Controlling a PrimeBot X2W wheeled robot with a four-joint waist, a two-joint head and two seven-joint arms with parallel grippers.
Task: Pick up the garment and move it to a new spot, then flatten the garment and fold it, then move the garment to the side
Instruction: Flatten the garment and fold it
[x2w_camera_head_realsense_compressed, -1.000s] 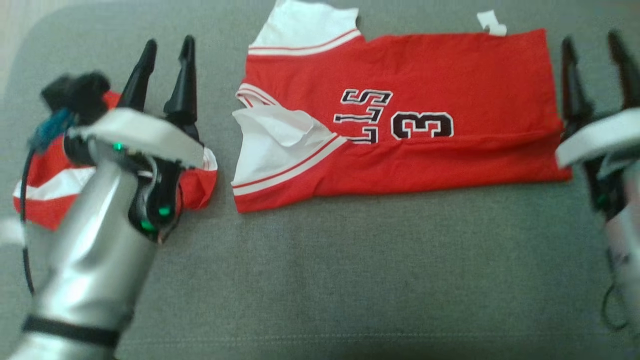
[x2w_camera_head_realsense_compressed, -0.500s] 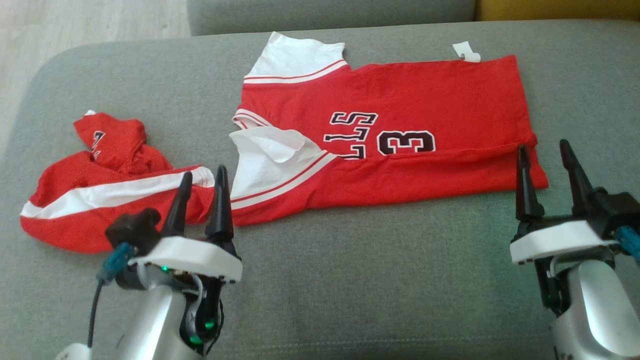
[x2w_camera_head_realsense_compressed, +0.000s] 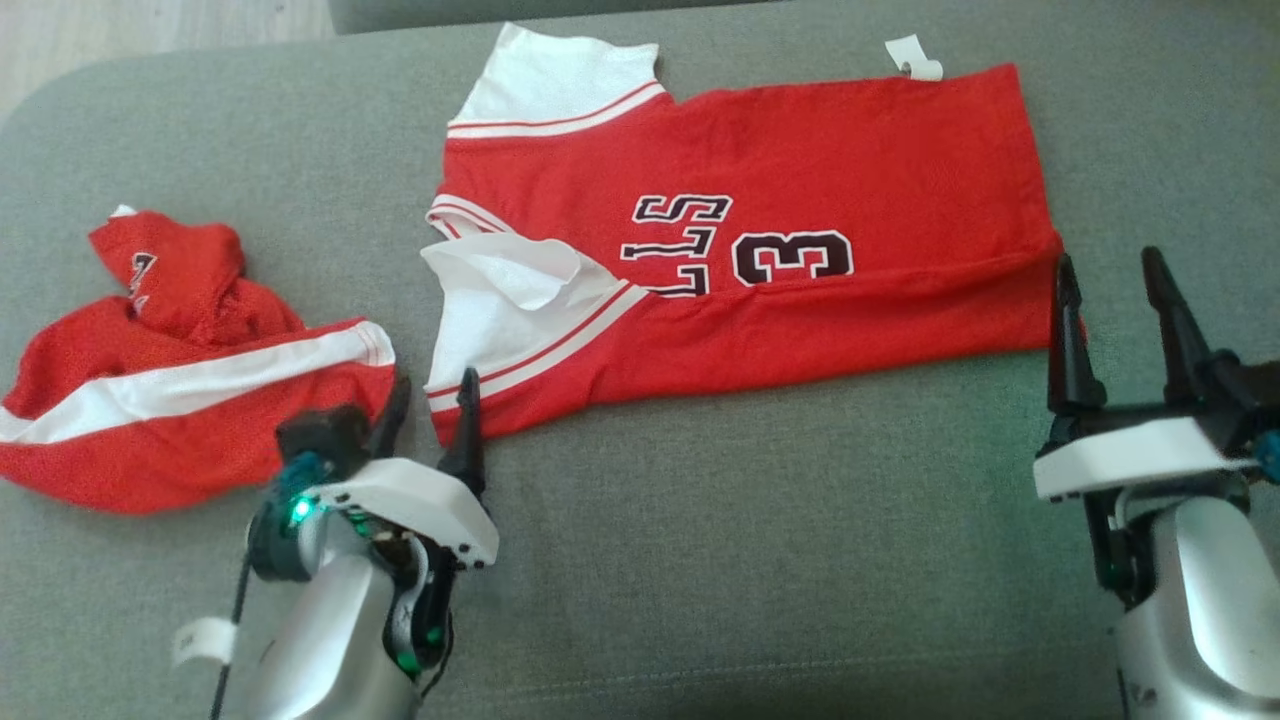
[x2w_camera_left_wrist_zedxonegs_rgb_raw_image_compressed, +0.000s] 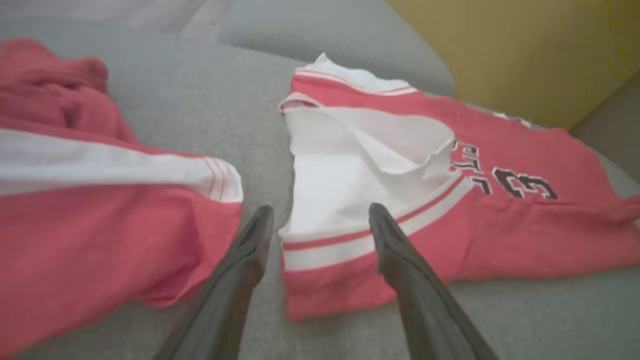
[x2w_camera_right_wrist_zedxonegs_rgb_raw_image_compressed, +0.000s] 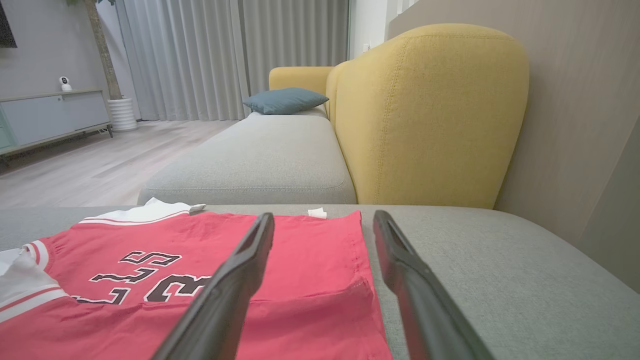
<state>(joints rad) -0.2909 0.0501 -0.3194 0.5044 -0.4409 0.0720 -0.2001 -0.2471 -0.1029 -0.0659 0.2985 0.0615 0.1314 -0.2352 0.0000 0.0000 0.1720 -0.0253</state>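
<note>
**Desk:** Where does the fold stand?

**Me:** I have the jersey (x2w_camera_head_realsense_compressed: 800, 200) spread flat in the middle of the sofa seat (x2w_camera_head_realsense_compressed: 750, 560), print side up. I read it as moved and flattened. One lengthwise fold looks to be in, since its near long edge lies turned over onto the body. The near sleeve (x2w_camera_head_realsense_compressed: 500, 300) is rumpled, with its white side showing. I judge that more folds are left, and then the move to the side.

**Desk:** Which way does it lie?

**Me:** Its long axis runs left to right, parallel to the seat's near edge. The collar and sleeves are toward my left and the hem toward my right. A white label (x2w_camera_head_realsense_compressed: 915, 58) pokes out at the far right corner of the cloth.

**Desk:** And your grippers?

**Me:** Both have their fingers spread and hold nothing. The left gripper (x2w_camera_head_realsense_compressed: 433, 382) hovers at the jersey's near left corner — my wrist view shows that corner between the fingers. The right gripper (x2w_camera_head_realsense_compressed: 1108, 260) is at the near right corner, by the hem.

**Desk:** Anything close by?

**Me:** A second red garment (x2w_camera_head_realsense_compressed: 180, 400) lies crumpled toward the seat's left edge, just beside my left gripper. I'd watch I don't snag it.
</note>
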